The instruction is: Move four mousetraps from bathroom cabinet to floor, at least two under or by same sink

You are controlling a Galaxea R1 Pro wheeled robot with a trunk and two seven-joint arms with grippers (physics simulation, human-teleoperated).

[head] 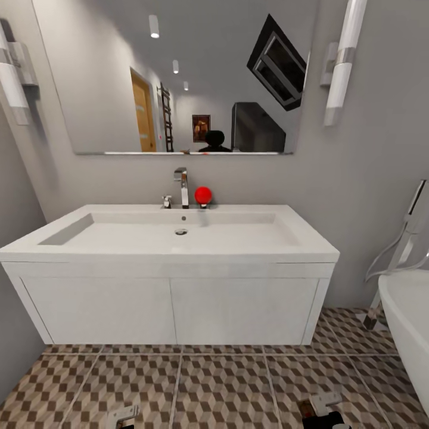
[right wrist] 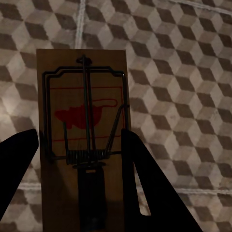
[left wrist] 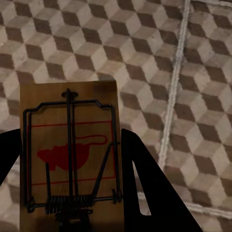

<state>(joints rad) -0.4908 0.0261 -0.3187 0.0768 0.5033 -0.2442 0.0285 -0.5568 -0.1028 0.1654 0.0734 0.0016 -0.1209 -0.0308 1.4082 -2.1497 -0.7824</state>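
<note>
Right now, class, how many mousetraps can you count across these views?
2. One mousetrap sits between the left gripper's fingers, the other mousetrap between the right gripper's fingers, both above the tiled floor. Others may be out of view.

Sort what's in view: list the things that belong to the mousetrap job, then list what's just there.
Belongs to the job:
- mousetrap in the left hand
- mousetrap in the right hand
- bathroom floor
- bathroom sink

Just there:
- mirror
- chrome tap
- red ball by the tap
- bathtub
- wall lights
</note>
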